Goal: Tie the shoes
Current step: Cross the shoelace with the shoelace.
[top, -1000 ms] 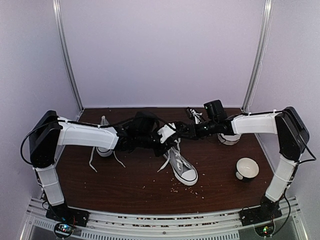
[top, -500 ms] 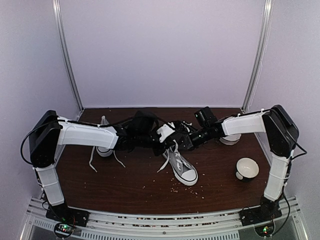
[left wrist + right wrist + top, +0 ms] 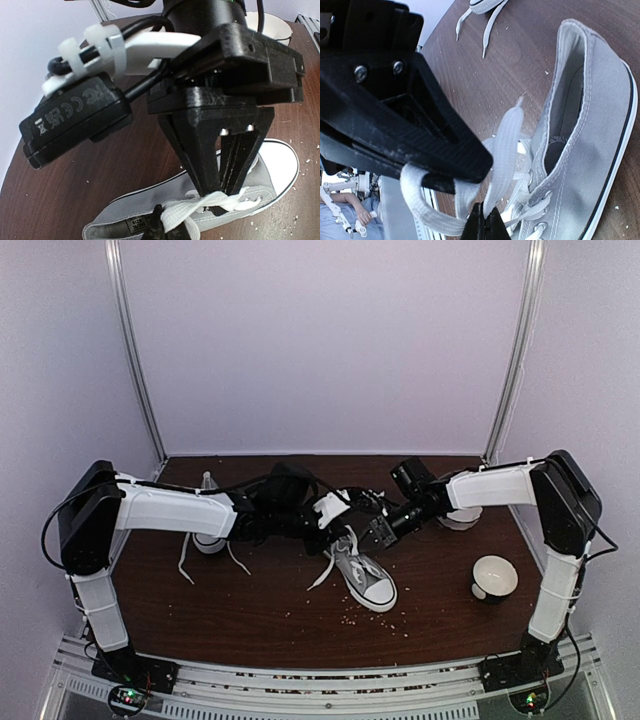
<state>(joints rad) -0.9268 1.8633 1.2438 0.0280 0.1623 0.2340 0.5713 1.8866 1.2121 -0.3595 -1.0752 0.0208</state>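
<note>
**Both tools pinched on the lace above the middle shoe**

- Tabletop: dark brown wooden tabletop (image 3: 260,600), with pale crumbs (image 3: 350,618) scattered near its front.
- Shoe A: grey canvas low-top sneaker (image 3: 366,577) with a white toe cap and white sole. It sits upright near the middle of the tabletop, toe pointing toward the near right. Its opening faces up and the eyelets are laced.
- Left tool (image 3: 159,226): closed. Its tips are nipped on the flat white lace (image 3: 200,207) of shoe A, just above the shoe's tongue.
- Right tool (image 3: 481,224): closed. It is pinched on the same lace, close beside the left tool. In the left wrist view its black fingers come down from above and clamp the lace over the eyelet row.
- Lace between the tools: it runs in a short band. In the right wrist view one strand rises free, and a loop curls under the left tool's finger.
- The two arms meet over the heel end of shoe A.
- Shoe B: second grey sneaker (image 3: 208,540). It is at far left, partly under the left arm, with loose laces trailing on the tabletop, well apart from shoe A.
- Other: white round bowl (image 3: 494,575) at near right, clear of both arms.
</note>
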